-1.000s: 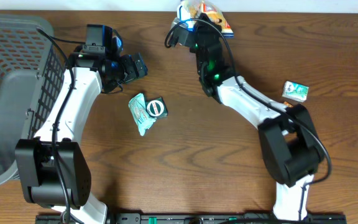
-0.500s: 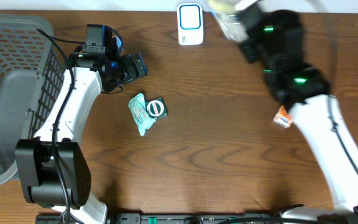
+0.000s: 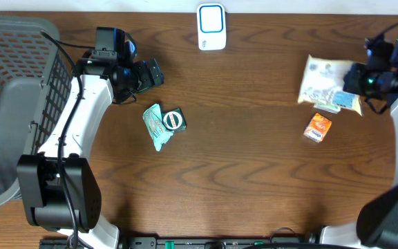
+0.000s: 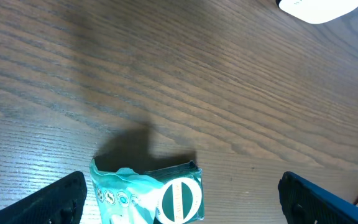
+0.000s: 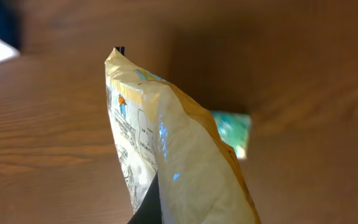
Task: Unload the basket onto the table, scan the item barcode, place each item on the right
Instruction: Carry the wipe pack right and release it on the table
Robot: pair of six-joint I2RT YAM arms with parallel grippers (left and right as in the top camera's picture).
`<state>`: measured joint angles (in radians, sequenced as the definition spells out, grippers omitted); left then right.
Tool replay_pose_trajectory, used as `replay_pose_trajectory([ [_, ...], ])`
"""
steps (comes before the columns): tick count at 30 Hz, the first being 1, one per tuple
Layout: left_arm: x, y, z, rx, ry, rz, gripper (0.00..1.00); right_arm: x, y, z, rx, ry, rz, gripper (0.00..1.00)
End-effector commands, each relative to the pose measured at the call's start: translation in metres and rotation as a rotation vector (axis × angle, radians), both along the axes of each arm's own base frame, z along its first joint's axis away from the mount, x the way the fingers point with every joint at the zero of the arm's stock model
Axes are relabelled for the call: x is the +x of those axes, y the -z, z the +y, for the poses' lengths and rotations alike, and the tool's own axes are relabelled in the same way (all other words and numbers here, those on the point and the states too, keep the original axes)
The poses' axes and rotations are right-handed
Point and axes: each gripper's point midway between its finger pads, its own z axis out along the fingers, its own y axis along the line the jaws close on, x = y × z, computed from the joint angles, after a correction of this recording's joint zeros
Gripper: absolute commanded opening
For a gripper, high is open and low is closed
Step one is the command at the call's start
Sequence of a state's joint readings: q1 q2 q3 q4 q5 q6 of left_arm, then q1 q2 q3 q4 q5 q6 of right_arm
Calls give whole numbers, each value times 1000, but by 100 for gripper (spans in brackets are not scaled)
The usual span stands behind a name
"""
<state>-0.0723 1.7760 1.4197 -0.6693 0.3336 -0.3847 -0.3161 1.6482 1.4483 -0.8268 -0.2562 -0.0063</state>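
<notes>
My right gripper is shut on a pale yellow snack bag, held at the right side of the table. In the right wrist view the bag fills the middle and hides most of the fingers. The white, blue-rimmed barcode scanner stands at the back centre, well left of the bag. My left gripper hangs open above a teal packet. The left wrist view shows that packet between the spread fingertips without touching them.
An orange packet lies on the table below the bag. A green packet lies beneath the bag, mostly covered from above. A grey mesh basket fills the left edge. The scanner's corner shows at the top of the left wrist view.
My right arm has swung from the scanner at the back centre to the right side, carrying the snack bag. The left arm and the teal packet have not moved.
</notes>
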Motion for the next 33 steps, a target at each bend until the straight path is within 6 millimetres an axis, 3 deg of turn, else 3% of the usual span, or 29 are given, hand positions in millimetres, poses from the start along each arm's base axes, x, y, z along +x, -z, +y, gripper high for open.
replay_pose_trajectory([
  [1,1,4,3,13,5,4,98,-1,17,-18,101,57,32,13],
  [3,1,4,3,13,5,4,98,-4,23,-32,109,97,44,36],
  [7,1,4,3,13,5,4,98,-12,19,-58,83,189,42,69],
  [11,1,4,3,13,5,4,98,-18,1,-73,79,260,4,87],
  [12,1,4,3,13,5,4,98,-19,-6,-74,70,263,-8,96],
  [16,1,4,3,13,5,4,98,-23,-38,-70,35,261,-59,99],
  [19,1,4,3,13,5,4,97,-17,-58,-41,95,174,-122,99],
  [24,1,4,3,13,5,4,98,-5,-76,36,282,-61,-176,99],
  [33,1,4,3,13,5,4,98,9,-60,161,309,-375,-130,99],
])
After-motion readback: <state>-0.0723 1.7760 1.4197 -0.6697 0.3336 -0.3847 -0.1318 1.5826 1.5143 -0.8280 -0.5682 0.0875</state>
